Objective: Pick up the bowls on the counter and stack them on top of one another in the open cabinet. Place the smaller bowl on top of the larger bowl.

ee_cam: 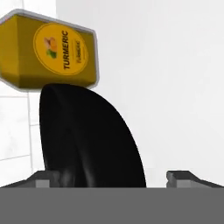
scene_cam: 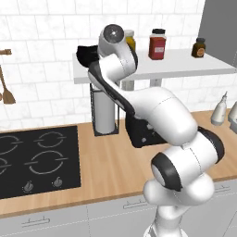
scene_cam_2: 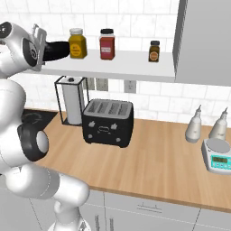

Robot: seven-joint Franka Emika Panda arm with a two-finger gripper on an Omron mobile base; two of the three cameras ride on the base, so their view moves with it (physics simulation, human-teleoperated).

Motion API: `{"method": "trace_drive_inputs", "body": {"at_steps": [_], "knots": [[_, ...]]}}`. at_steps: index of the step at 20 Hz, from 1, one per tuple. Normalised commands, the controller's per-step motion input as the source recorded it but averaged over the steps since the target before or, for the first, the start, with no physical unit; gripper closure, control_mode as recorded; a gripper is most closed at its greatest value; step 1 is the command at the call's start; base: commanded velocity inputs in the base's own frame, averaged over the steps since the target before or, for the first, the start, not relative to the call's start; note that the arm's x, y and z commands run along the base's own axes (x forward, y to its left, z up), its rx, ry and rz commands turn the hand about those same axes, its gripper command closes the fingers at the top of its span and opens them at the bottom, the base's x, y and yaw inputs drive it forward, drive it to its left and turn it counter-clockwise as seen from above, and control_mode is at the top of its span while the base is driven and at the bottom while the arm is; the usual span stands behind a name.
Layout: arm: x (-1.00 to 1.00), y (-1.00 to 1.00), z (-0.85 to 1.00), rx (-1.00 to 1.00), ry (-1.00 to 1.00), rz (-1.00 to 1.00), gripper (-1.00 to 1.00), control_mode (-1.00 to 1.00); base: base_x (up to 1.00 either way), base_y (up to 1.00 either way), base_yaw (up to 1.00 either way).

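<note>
Black bowl [ee_cam: 87, 140] sits between your wide fingers [ee_cam: 181, 177] on the shelf [scene_cam_2: 113, 67]; careless retreat may drag it against the turmeric jar [ee_cam: 52, 54].

Three jars [scene_cam_2: 107, 44] on the shelf, two bottles [scene_cam_2: 194, 126] (counter), one toaster [scene_cam_2: 107, 122].

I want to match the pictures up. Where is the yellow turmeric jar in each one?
Left base view: turmeric jar top middle on the shelf, peeking from behind the arm.
Right base view: upper left, leftmost of three jars.
Hand view: top left, tilted.
Shared landmark: the black bowl close by it.
</note>
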Motion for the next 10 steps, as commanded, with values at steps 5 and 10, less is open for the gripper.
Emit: {"method": "trace_drive_inputs", "body": {"at_steps": [5, 10], "knots": [[-0.63, -0.02, 0.0, 0.07, -0.13, -0.01, -1.0, -1.0, 0.0, 0.0, 0.0], [-0.87, -0.03, 0.14, 0.14, -0.03, -0.04, -1.0, -1.0, 0.0, 0.0, 0.0]]}}
